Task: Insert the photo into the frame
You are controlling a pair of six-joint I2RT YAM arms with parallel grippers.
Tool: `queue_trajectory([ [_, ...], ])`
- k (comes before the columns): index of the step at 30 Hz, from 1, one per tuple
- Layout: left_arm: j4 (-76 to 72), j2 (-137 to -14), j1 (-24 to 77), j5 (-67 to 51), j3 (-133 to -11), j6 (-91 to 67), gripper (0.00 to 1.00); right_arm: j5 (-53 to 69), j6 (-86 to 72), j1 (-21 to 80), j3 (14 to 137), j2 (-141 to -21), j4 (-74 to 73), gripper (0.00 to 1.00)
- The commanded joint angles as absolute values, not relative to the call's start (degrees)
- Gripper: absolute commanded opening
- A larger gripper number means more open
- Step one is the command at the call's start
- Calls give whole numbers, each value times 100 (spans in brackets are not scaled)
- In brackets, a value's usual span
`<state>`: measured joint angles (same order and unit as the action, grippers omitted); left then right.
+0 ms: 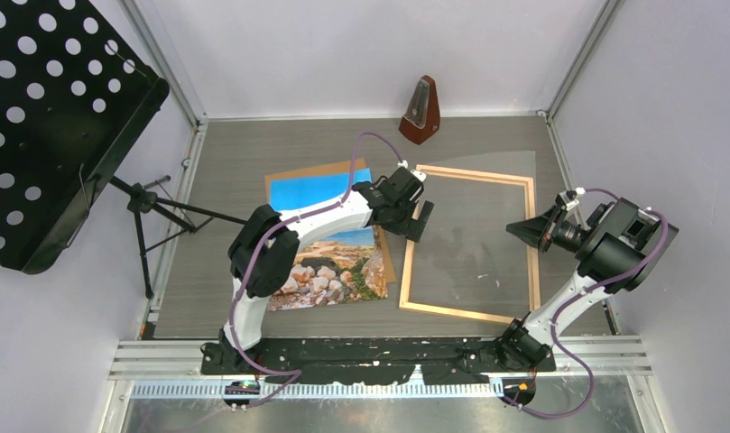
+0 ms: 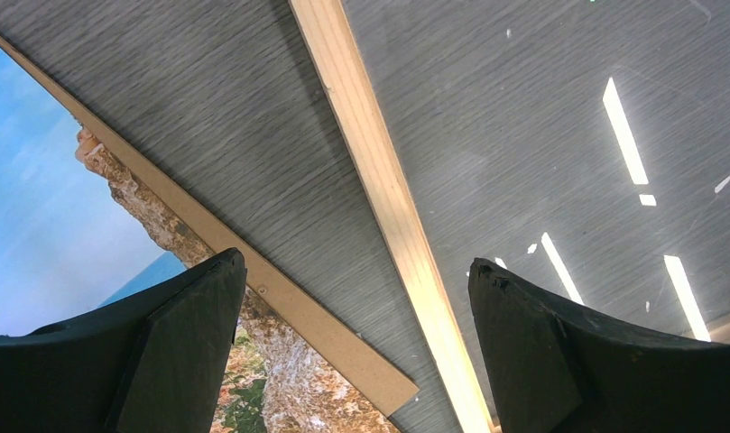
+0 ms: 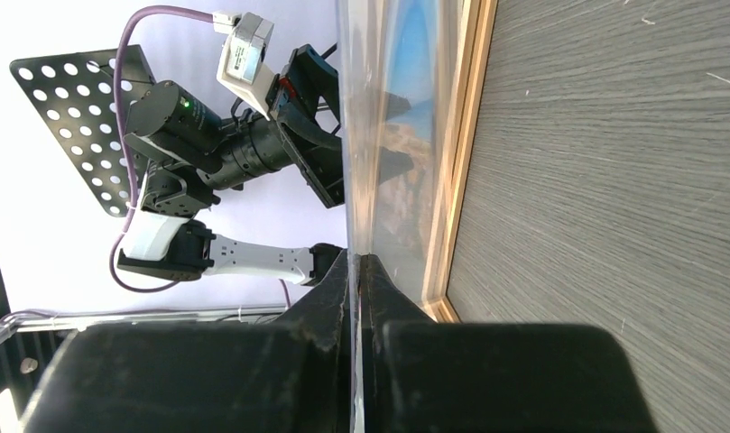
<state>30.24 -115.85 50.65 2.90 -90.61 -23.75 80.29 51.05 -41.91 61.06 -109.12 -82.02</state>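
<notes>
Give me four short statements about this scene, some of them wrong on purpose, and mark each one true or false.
1. The photo lies inside the frame. False: it lies beside the frame, on the brown board.
2. The right fingers are shut on the clear sheet. True.
3. The left fingers are shut on the frame. False: they stand open above its rail nearest the photo, holding nothing.
4. The metronome stands at the back of the table, apart from the photo. True.

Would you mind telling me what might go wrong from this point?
The right gripper pinches the clear sheet only by its edge, so it may slip or bend. The left gripper hangs open astride the frame rail nearest the photo; descending, it might knock the frame askew.
</notes>
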Motion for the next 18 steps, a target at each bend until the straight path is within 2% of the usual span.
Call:
queue_trajectory([
  [1,2828,-11426,5098,404,-9084,-2313,94,8278,5728,-4137,6354,-11064,-8932,6],
  [18,2821,-11452,5115,492,-9094,-2228,94,8308,5571,-4128,6495,-10971,-8956,6],
])
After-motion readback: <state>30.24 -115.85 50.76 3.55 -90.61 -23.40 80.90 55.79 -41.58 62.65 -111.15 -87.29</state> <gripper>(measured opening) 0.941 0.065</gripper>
